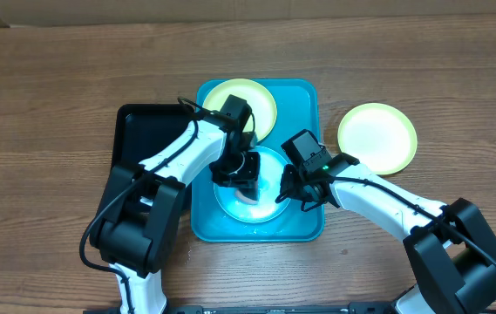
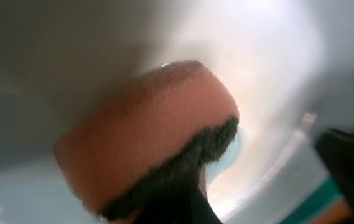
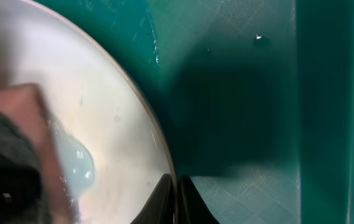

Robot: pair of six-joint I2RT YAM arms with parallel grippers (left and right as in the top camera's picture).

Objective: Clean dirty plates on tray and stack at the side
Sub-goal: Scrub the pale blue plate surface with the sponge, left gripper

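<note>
A light cyan plate [image 1: 261, 202] lies in the bright cyan-blue tray [image 1: 304, 105]. My left gripper [image 1: 242, 181] is shut on an orange sponge [image 2: 145, 134] with a dark scouring side, pressed onto the plate's centre. My right gripper [image 1: 286, 194] is shut on the plate's right rim [image 3: 164, 158], one finger on each side. A wet bluish smudge [image 3: 77, 165] sits beside the sponge [image 3: 15, 143]. One pale yellow-green plate [image 1: 252, 98] lies at the tray's far end. Another yellow-green plate [image 1: 377, 138] rests on the table to the right of the tray.
A black rectangular tray [image 1: 143, 135] stands against the blue tray's left side, partly under my left arm. The blue tray's raised wall [image 3: 326, 112] runs close to the right of my right gripper. Bare wooden table surrounds both trays.
</note>
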